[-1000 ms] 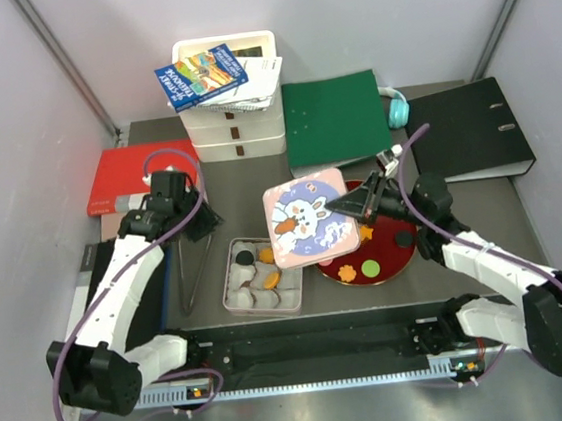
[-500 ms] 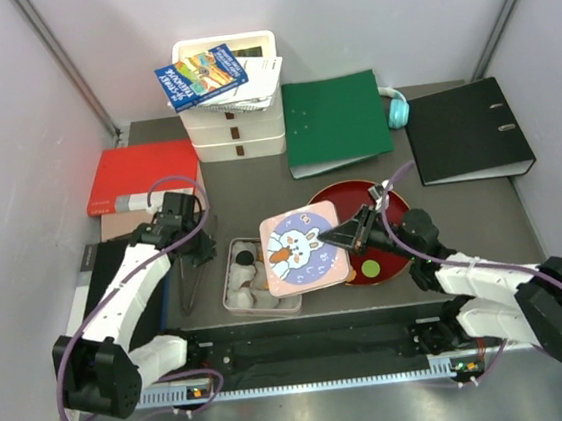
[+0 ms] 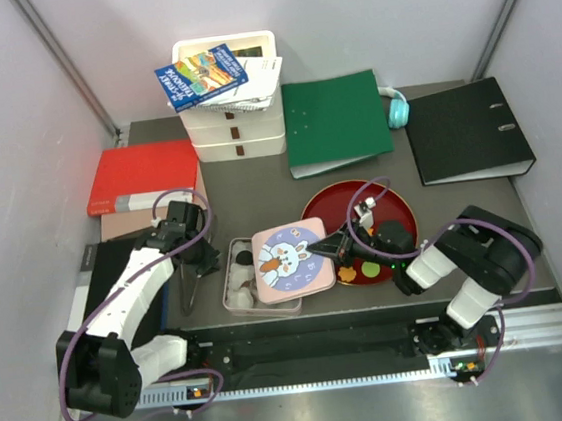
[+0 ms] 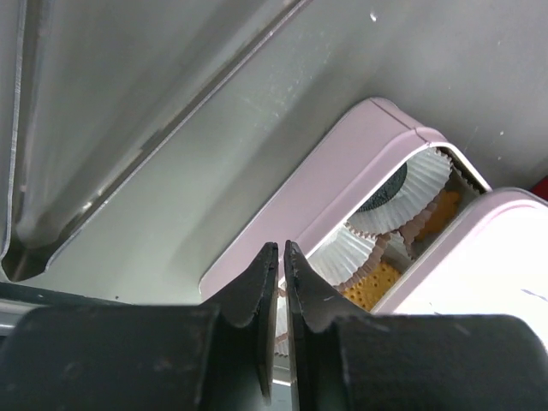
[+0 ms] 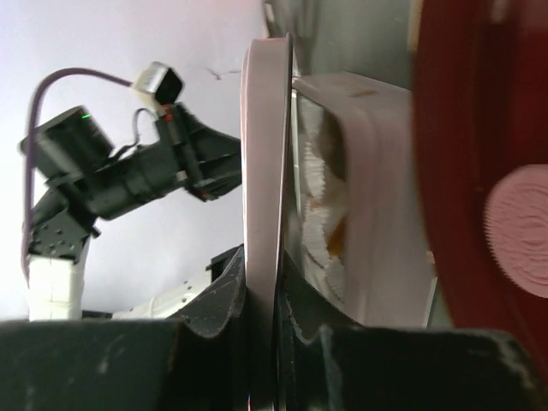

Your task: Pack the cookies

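Observation:
The pink tin holds white paper cups with cookies; in the left wrist view an orange cookie and a dark cookie lie in the cups. My right gripper is shut on the edge of the bunny-print lid, which lies over the right part of the tin. The right wrist view shows the lid's rim between my fingers, just beside the tin. A pink cookie and an orange cookie lie on the red plate. My left gripper is shut and empty, beside the tin's left wall.
A white drawer stack with booklets stands at the back. A green folder, a black binder and a red book lie around it. A metal stand lies left of the tin.
My right gripper has carried the lid left and down, from above the plate to over the tin. My left gripper has moved nearer, down to the tin's left side.

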